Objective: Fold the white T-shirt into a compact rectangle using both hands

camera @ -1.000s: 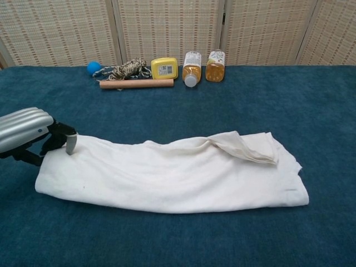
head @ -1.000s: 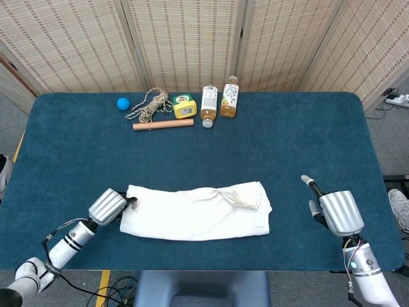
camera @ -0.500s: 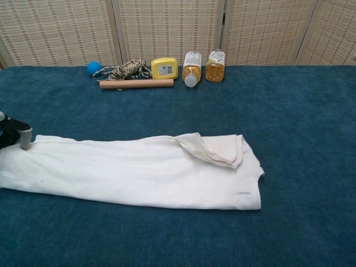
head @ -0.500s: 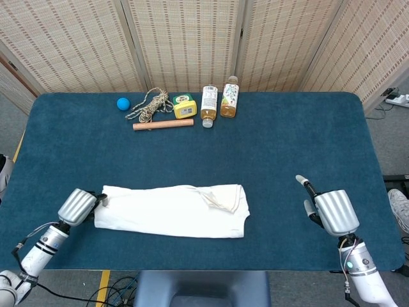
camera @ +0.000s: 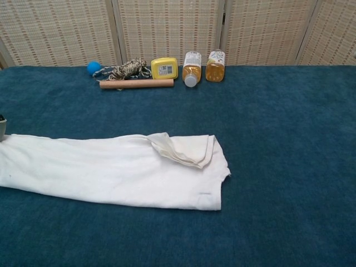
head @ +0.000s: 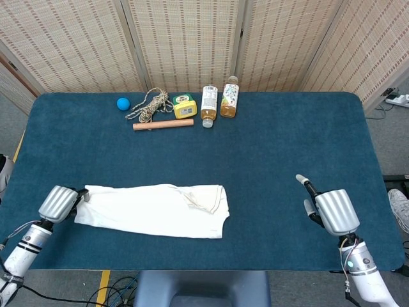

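The left hand (head: 59, 203) sits at the near left of the bench (head: 287, 134), its fingers closed on the left end of the white T-shirt (head: 153, 209), which lies folded in a long band along the near left side. The right hand (head: 329, 210) rests well apart at the near right, holding nothing, with fingers extended forward and apart. The head view shows both hands; the chest view catches only a sliver of the left hand at its left edge and no right hand, but shows the loose folded flap at the shirt's right end more clearly. Along the far edge lie a blue ball (head: 123, 103), rope (head: 149, 105), a wooden stick (head: 163, 125), a yellow box (head: 184, 106) and two bottles (head: 209, 102).
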Action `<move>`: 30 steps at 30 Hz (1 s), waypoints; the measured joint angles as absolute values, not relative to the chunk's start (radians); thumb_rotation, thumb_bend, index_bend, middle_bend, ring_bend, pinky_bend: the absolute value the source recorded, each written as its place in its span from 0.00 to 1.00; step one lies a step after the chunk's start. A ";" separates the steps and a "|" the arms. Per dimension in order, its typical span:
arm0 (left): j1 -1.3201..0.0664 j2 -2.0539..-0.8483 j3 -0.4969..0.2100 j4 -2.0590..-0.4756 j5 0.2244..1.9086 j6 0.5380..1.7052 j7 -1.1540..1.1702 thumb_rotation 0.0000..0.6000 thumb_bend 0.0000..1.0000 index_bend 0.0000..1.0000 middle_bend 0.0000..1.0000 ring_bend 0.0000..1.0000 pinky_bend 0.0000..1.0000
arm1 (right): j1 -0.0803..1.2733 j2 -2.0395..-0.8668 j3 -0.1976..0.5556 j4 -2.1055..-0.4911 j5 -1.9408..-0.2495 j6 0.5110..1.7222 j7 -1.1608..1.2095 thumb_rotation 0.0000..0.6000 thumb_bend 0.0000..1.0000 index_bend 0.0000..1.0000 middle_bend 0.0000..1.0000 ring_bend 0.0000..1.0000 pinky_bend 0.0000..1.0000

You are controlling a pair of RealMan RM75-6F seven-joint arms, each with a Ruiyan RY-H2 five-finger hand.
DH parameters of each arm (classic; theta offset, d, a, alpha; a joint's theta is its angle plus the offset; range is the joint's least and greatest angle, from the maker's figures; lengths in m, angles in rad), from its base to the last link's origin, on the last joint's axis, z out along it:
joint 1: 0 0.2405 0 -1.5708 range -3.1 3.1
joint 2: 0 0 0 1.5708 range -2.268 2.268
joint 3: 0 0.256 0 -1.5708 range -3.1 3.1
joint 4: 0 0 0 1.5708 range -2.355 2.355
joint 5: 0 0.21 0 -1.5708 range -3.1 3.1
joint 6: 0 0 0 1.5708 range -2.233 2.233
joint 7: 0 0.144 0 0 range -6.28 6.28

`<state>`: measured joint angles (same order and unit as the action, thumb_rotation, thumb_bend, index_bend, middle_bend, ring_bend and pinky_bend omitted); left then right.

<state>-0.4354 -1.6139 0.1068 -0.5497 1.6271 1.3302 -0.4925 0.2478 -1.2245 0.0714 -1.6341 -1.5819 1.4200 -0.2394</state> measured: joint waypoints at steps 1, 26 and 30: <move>-0.439 -1.602 0.103 -0.584 1.625 1.327 -0.482 1.00 0.58 0.60 0.83 0.73 0.85 | 0.247 -1.224 0.071 -1.633 -1.582 1.422 -0.236 1.00 0.53 0.15 0.83 0.92 1.00; -0.688 -1.322 -0.144 -1.729 1.201 1.020 0.464 1.00 0.58 0.56 0.83 0.73 0.85 | 0.197 -1.206 0.065 -1.584 -1.577 1.479 -0.144 1.00 0.53 0.15 0.83 0.92 1.00; -0.735 -1.361 -0.171 -1.770 1.109 1.010 0.572 1.00 0.58 0.56 0.83 0.73 0.85 | 0.194 -1.195 0.072 -1.586 -1.574 1.486 -0.144 1.00 0.53 0.15 0.83 0.92 1.00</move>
